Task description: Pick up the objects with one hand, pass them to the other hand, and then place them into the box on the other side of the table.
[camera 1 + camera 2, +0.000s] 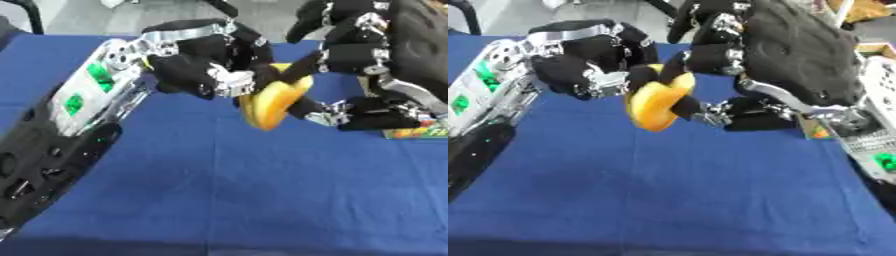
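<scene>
A yellow curved object (273, 104), banana-like, hangs above the middle of the blue table (227, 190), held between both hands. My left hand (203, 70) reaches in from the left, and its curled fingers close on the object's upper left side. From the upper right comes my right hand (789, 50). Its fingers curl over the top of the object while its thumb (710, 112) presses against the lower right side. The object's upper end shows between the fingers of both hands.
A colourful flat pack (418, 132) lies on the cloth at the right edge, partly behind my right hand. The table's far edge (79, 36) runs along the top, with grey floor beyond. Bare blue cloth fills the near half.
</scene>
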